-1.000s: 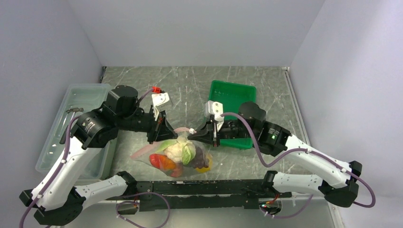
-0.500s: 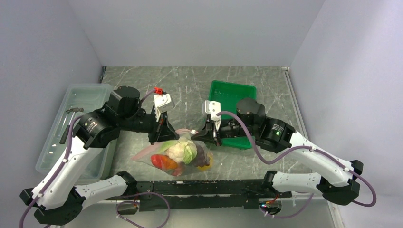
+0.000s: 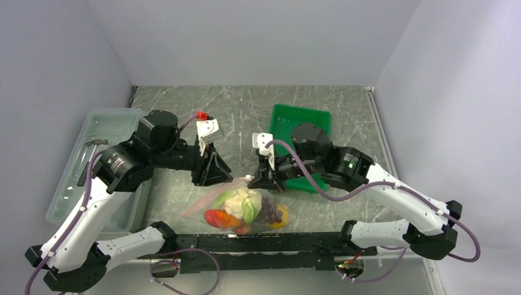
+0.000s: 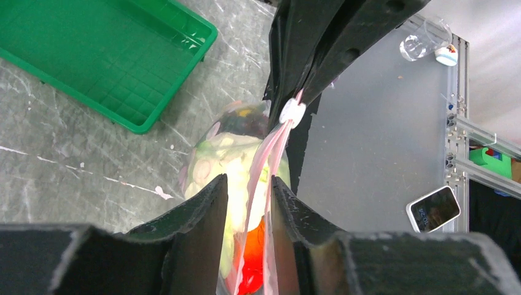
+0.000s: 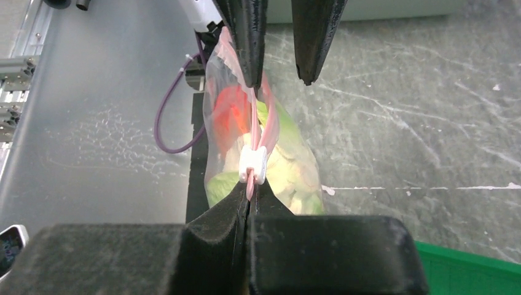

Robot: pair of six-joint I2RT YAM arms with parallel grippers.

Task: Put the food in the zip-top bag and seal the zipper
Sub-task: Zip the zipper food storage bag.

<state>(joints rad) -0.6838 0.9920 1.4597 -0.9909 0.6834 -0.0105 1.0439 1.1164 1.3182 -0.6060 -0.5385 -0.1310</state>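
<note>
Top external view: we read this as the sealing step. The surface [image 3: 246, 117] carries a clear bin [image 3: 67, 184] along its left edge and a green tray [image 3: 301, 120] toward its right side. Both look out of use to us at this point.

The bag [image 3: 195, 210] lies at the middle of the near edge with the food [image 3: 242, 206] all inside it: a leafy vegetable, a red piece, grapes and an orange fruit. We see nothing loose outside it.

The left tool [image 3: 222, 174] stands narrowly parted. The left wrist view shows the pink zipper [image 4: 261, 160] running loose through the gap between its fingers, so it grips nothing. The right tool [image 3: 255, 180] is clamped flat on the zipper's end, with the white slider [image 4: 292, 112] just in front of its tips. The strip is held raised by the right tool alone.

The two pink lips stand apart below the slider. The seal is not whole right up to the left tool.

The next move, as we judge it, calls for pinching that end together, then releasing.

No brand, label or writing is readable. A phone [image 4: 433, 208] past the near edge shows only a blur.
</note>
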